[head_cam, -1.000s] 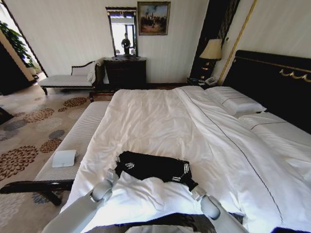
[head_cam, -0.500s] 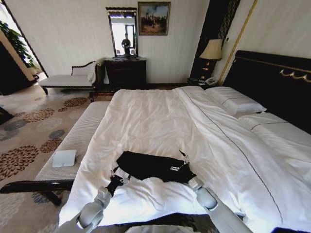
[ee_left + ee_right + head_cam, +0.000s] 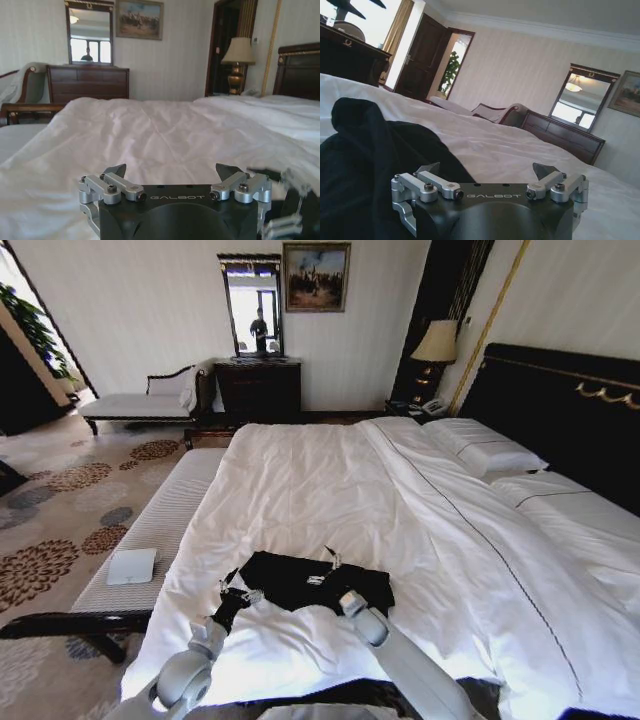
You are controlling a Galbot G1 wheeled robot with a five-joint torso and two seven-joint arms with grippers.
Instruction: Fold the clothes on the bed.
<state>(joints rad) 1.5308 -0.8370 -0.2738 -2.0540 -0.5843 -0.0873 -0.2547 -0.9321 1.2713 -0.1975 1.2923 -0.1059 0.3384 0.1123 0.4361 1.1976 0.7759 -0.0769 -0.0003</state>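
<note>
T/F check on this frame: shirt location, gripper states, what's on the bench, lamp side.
1. The black T-shirt lies on the bed near its foot. True.
2. The left gripper is shut on the shirt. False: its fingers are open at the shirt's edge.
3. The right gripper is open, over the shirt. True.
4. The small white cloth lies on the pillows. False: it lies on the bench.
5. A lamp stands beside the headboard. True.

The grey-jointed left arm is reaching forward, its black-and-silver left gripper (image 3: 237, 592) hanging low with fingers spread apart. The right arm is angling inward, its black-and-silver right gripper (image 3: 325, 568) seemingly spread too.
</note>
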